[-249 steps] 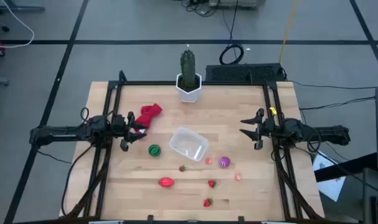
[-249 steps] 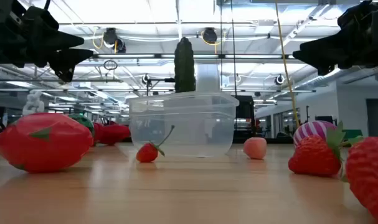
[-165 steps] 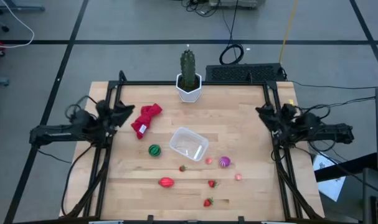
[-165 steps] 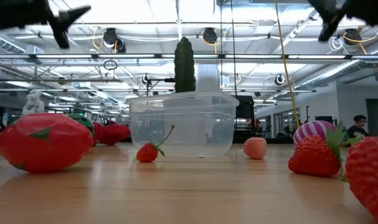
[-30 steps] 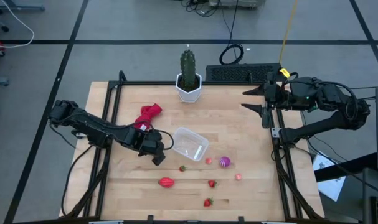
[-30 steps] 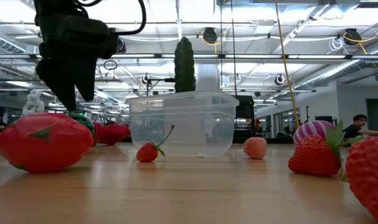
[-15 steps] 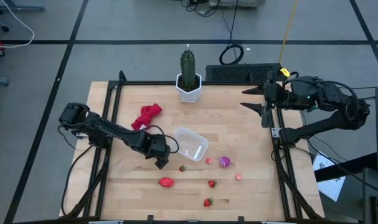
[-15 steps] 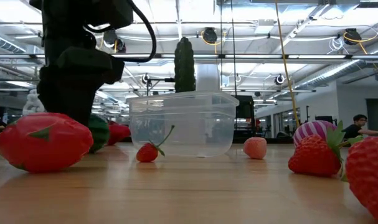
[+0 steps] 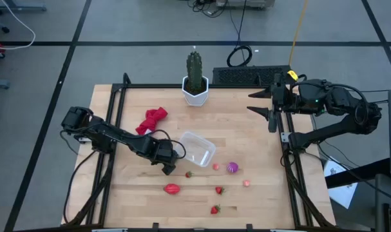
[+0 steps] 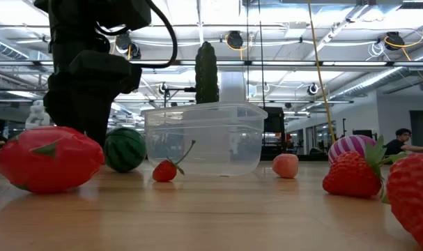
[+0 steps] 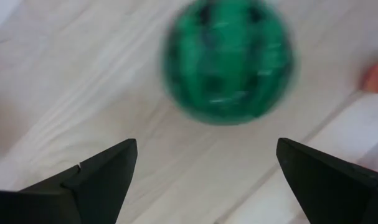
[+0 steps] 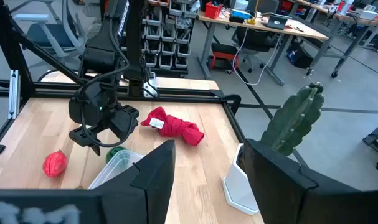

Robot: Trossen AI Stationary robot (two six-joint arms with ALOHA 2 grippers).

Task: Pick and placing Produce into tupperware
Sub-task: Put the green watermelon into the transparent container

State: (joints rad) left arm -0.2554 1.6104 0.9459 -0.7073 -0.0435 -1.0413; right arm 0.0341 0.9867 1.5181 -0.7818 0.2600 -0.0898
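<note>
L gripper (image 10: 82,129) hangs low w/ green ball (image 10: 125,149) just beside its fingers, on the tub (image 10: 204,139) side. Red oval (image 10: 49,160) in front of fingers, hiding tips. Strawberry (image 10: 166,170) past ball, in front of tub.

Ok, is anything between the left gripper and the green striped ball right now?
Nothing visible. In the left wrist view the left gripper is open, with only bare wood between its fingers and the green striped ball ahead. The tupperware sits just beside the ball, with no object between them. The right gripper waits at the table's far right edge.
</note>
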